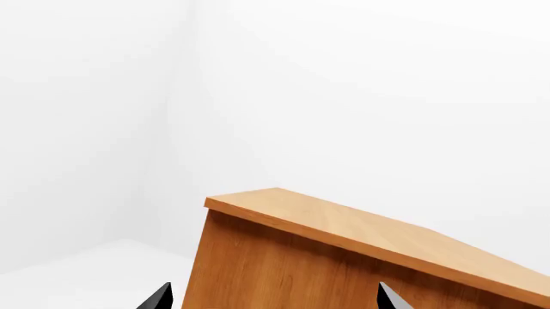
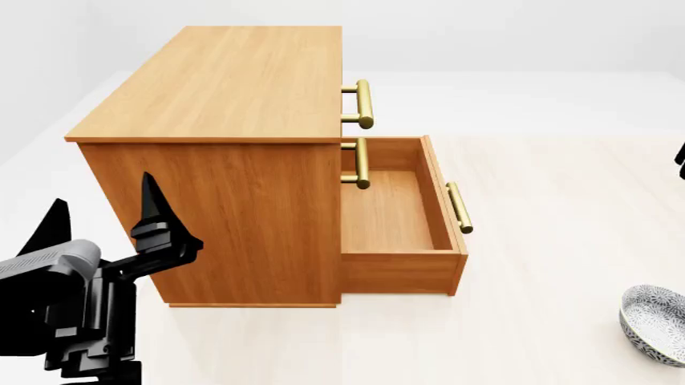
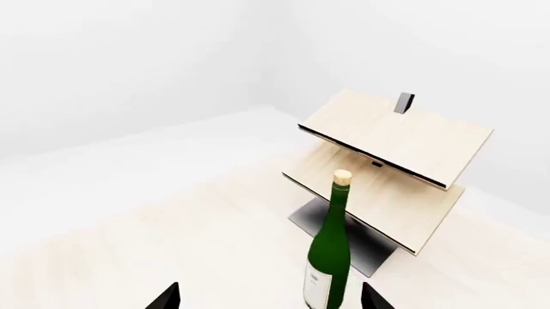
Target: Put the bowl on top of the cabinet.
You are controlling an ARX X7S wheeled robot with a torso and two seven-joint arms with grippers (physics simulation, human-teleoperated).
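The bowl (image 2: 655, 325), white with a dark leaf pattern, sits on the floor at the right edge of the head view, far from both arms. The orange-brown cabinet (image 2: 230, 80) stands left of centre, and nothing rests on its flat top. My left gripper (image 2: 104, 216) is open beside the cabinet's near side wall. In the left wrist view the left gripper (image 1: 275, 299) faces the cabinet (image 1: 344, 225) with nothing between its fingers. My right gripper (image 3: 270, 299) is open and empty. The bowl is out of both wrist views.
The cabinet's bottom drawer (image 2: 396, 216) is pulled out and open, with brass bar handles (image 2: 362, 104) above it. In the right wrist view a green wine bottle (image 3: 326, 257) stands on the floor before a slanted pale-wood shelf rack (image 3: 387, 161). White walls surround the pale floor.
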